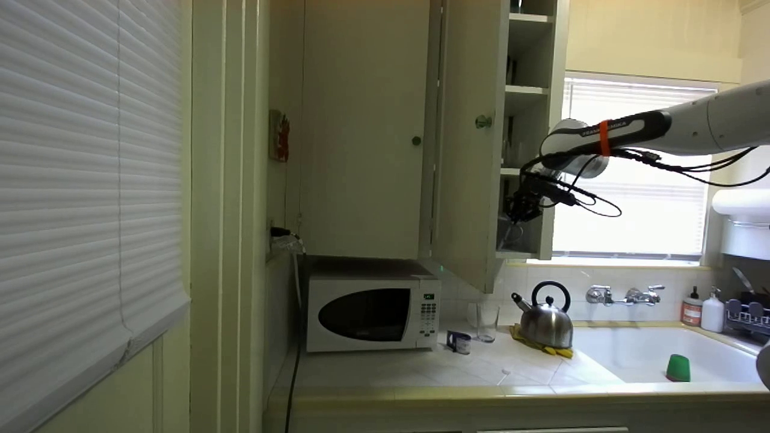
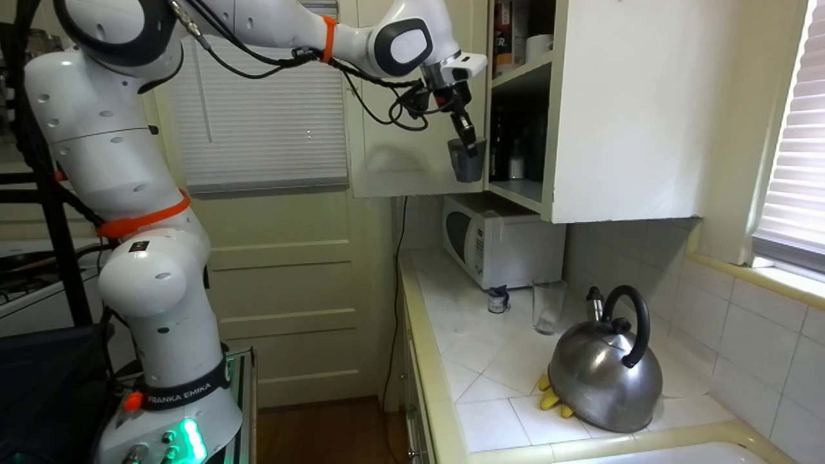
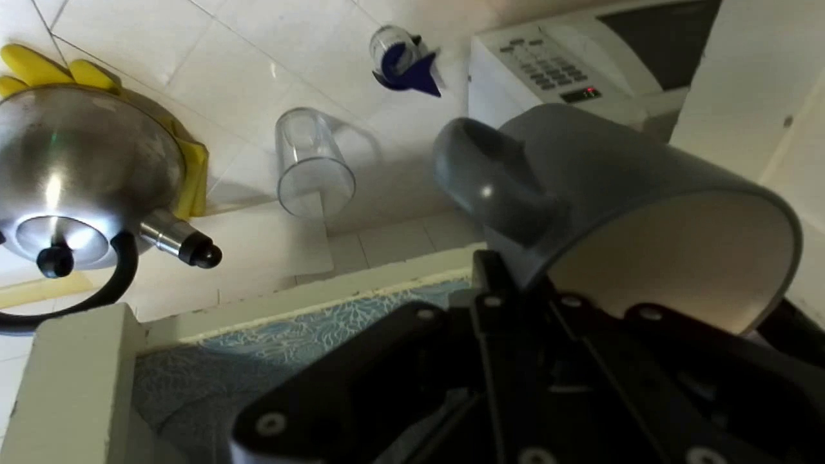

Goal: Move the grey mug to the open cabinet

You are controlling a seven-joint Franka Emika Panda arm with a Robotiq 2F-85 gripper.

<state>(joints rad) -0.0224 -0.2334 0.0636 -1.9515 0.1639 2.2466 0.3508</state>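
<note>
Grey outside and pale within, the small cylindrical mug (image 3: 619,174) is pinched by the black gripper (image 2: 472,151), whose fingers (image 3: 488,274) clasp its wall at the rim, just beside the looped handle (image 3: 483,187); part of their hold is hidden. The mug hangs near upright, its mouth facing up toward the gripper, well above the bench (image 1: 421,376), a pale tiled surface with a yellow edge. It is just outside the tall cream-white wall cabinet (image 2: 631,116), before its shelves (image 1: 528,90) and about level with the lowest compartment. The cabinet's flat cream door (image 1: 469,156) stands swung wide, and in the wrist view a blue-patterned liner (image 3: 335,322) covers the cabinet floor, with the mug on the outer side of the front edge.

On the bench stand a boxy white microwave (image 1: 370,313), a tall clear glass tumbler (image 3: 314,161) and, near both, a small vessel with a dark blue part (image 1: 461,343), too small to name further. A rounded steel kettle with a black arched handle (image 2: 602,383) sits on yellow glove-like pieces (image 3: 38,67) beside the white sink (image 1: 625,346), where a tapered green cup (image 1: 678,367) stands narrow end up. A white jointed arm with orange bands (image 2: 158,270) carries the gripper; inside the cabinet, in an exterior view, a white cup (image 2: 539,46) rests on a shelf above the lowest compartment.
</note>
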